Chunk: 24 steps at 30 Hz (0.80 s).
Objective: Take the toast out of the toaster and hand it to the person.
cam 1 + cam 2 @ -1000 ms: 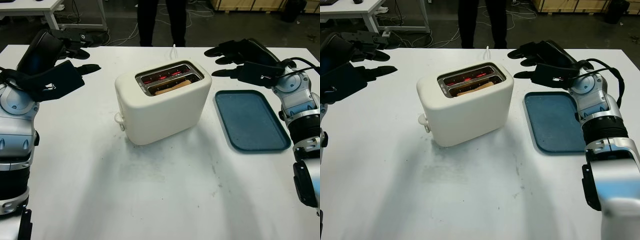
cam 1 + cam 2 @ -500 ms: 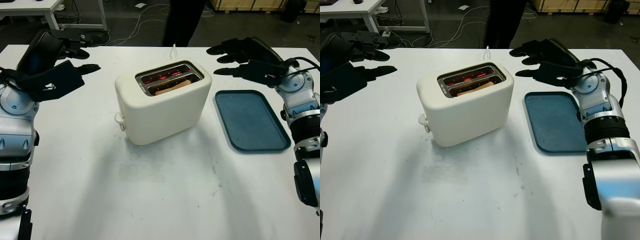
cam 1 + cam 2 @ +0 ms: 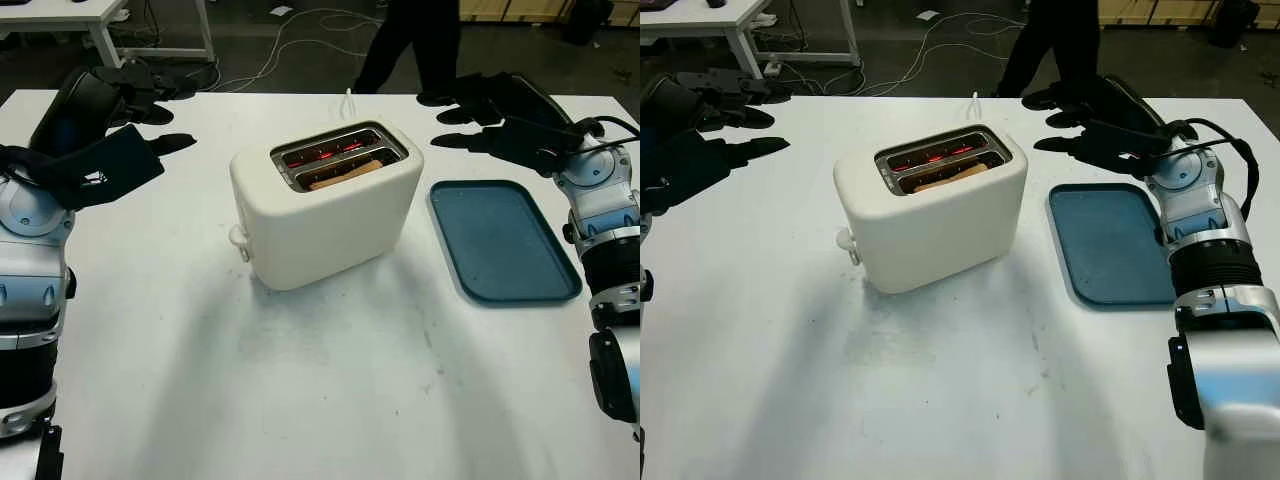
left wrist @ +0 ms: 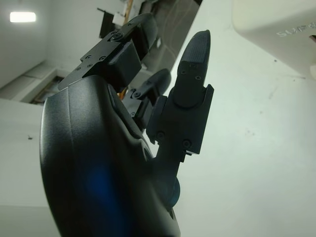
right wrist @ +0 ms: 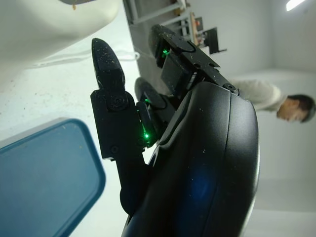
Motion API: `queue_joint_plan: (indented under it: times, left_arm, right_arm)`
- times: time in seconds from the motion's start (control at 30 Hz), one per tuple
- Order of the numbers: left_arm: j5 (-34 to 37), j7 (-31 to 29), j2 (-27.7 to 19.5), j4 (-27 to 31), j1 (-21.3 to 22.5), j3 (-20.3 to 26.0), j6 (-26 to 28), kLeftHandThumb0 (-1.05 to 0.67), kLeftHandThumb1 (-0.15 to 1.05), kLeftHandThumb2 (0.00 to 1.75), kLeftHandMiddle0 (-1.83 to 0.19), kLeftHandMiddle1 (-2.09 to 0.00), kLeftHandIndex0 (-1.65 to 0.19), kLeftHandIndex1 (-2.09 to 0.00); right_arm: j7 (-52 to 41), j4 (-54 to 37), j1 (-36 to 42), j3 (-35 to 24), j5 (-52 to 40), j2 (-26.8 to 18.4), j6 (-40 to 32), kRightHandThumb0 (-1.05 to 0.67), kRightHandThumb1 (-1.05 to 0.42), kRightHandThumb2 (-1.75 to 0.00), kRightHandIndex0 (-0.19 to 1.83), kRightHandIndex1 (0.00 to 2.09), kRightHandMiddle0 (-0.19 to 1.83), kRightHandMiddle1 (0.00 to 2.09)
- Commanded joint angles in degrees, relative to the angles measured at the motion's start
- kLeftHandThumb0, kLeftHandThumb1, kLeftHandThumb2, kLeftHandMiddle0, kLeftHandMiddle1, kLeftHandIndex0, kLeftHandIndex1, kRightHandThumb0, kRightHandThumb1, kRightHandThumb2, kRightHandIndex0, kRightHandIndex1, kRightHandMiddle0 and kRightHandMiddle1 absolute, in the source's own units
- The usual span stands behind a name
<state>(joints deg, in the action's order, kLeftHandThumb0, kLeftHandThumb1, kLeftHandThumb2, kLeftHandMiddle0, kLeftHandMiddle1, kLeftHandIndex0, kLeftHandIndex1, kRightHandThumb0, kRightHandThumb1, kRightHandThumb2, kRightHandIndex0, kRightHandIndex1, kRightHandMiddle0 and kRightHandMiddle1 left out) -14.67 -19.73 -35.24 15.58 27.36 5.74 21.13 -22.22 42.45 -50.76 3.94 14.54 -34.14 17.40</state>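
Your toast [image 3: 345, 175] sits in the toaster [image 3: 325, 205] at mid-worktop [image 3: 300, 400], your left hand [image 3: 120, 150] open near the left edge, your right hand [image 3: 500, 125] open — holding nothing — above the far-right corner.

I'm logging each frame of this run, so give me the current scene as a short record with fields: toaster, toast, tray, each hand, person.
toaster: white toaster, mid-table, slots glowing red
toast: slice of toast sitting low in the nearer slot, not yet taken
tray: blue tray, right of the toaster
left hand: left hand open, raised left of the toaster, holding nothing
right hand: right hand open, above the tray's far end, holding nothing
person: person in dark trousers beyond the table's far edge
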Motion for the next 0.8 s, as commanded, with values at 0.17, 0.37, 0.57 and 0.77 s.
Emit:
queue_joint_plan:
  times: [0.17, 0.37, 0.57, 0.77]
  left_arm:
    - [0.4, 0.8, 0.7, 1.7, -0.9, 0.9, 2.2, -0.41, 0.92, 0.01, -0.58, -0.41, -0.72, 0.0]
    - [0.7, 0.4, 0.4, 3.1, -1.5, 1.2, 3.5, -0.38, 0.92, 0.03, -0.57, -0.41, -0.7, 0.0]
    - [0.5, 0.5, 0.4, 2.6, -1.4, 1.0, 3.2, -0.39, 0.92, 0.03, -0.57, -0.41, -0.7, 0.0]
    - [0.7, 0.8, 0.8, 2.3, -1.8, 1.0, 2.2, -0.41, 0.92, 0.04, -0.58, -0.41, -0.7, 0.0]
  right_arm:
    - [0.2, -4.1, 3.4, -1.8, -1.2, -0.9, -3.3, -0.35, -0.92, -0.02, 0.7, 0.0, 0.66, 0.0]
    - [-0.2, -7.8, 6.0, -2.8, -2.0, -1.0, -5.6, -0.32, -0.92, -0.05, 0.69, 0.0, 0.65, 0.0]
    - [-0.1, -8.8, 6.9, -2.6, -1.9, -1.1, -6.2, -0.34, -0.92, -0.05, 0.72, 0.01, 0.67, 0.01]
    - [-0.3, -10.4, 7.4, -2.5, -1.9, -1.1, -7.0, -0.28, -0.92, -0.03, 0.73, 0.01, 0.67, 0.01]
